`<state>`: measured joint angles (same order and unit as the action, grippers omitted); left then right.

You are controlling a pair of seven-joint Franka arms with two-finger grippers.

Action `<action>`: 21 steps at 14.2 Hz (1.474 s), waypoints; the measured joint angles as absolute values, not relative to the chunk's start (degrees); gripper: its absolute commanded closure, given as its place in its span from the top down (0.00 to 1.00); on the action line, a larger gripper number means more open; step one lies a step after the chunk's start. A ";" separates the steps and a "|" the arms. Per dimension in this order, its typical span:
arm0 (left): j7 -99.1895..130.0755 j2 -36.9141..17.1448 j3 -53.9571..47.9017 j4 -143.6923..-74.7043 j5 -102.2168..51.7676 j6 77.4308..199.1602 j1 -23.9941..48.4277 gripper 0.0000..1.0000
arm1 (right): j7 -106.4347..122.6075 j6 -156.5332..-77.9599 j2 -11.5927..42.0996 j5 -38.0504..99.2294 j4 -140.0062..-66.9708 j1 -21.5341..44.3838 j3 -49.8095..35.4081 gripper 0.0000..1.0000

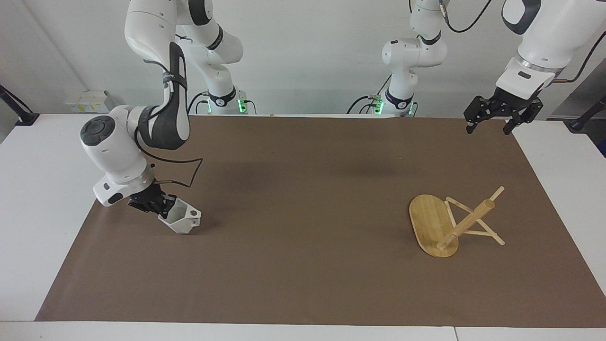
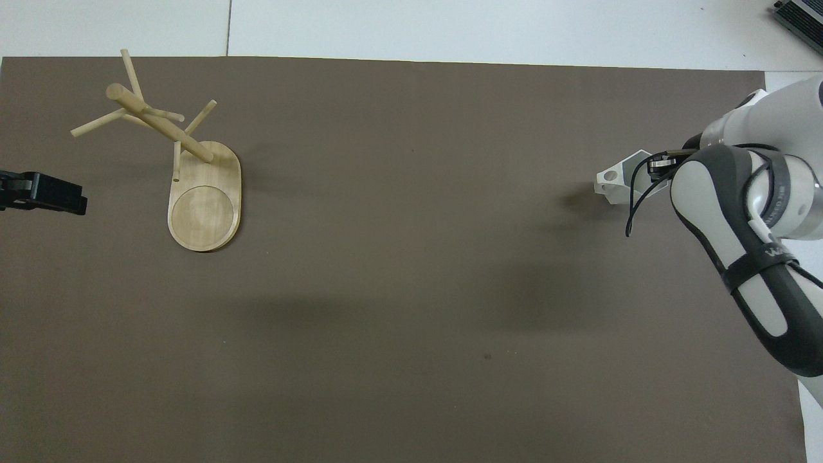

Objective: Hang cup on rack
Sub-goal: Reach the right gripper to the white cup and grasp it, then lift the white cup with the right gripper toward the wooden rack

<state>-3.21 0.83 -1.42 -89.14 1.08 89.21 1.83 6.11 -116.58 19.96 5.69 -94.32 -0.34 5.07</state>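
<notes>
While the right arm is working at its own end of the brown mat point(image 1: 303, 265), the right gripper point(image 1: 152, 203) is pinching one wall of the cup point(image 1: 181, 221) at the rim, its fingers closed on that wall from the side away from the handle. The cup is tilting in that grasp, its tab handle point(image 1: 193, 214) with the round hole pointing toward the middle of the table and so toward the rack. It appears to be hanging just clear of the mat, though whether its bottom edge is touching cannot be told for certain.

Well apart from it, toward the left arm's end of the table, the rack point(image 1: 447, 222) is standing upright on its oval base point(image 1: 428, 222), the central post point(image 1: 466, 223) rising with thin pegs point(image 1: 497, 193) sticking out around it. The coming move probably turns on this: the cup has to be travelling the whole width of the mat with the pierced tab leading, so that the hole is lining up along a peg's axis.

The left gripper point(image 1: 490, 124) is waiting in the air over the middle of the mat's edge at its own end, fingers spread apart and holding nothing. It is the nearer one to the rack, but the cup is in the right arm's keeping.
</notes>
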 measured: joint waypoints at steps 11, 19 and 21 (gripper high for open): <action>-3.21 0.83 -1.41 -89.14 1.08 89.21 1.83 1.00 | -3.67 -108.25 10.51 42.46 -87.48 0.48 -11.25 0.00; -3.27 0.91 -1.92 -89.21 1.08 88.01 2.00 1.00 | -5.34 -119.32 11.15 53.60 -87.59 7.34 -16.17 0.00; -3.28 1.01 -2.62 -89.24 1.08 87.43 2.46 1.00 | -5.39 -122.66 12.31 55.19 -87.78 8.69 -16.16 0.00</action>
<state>-3.28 1.01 -2.62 -89.24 1.08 87.43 2.46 -5.39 -122.66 12.31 55.19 -87.78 8.69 -16.16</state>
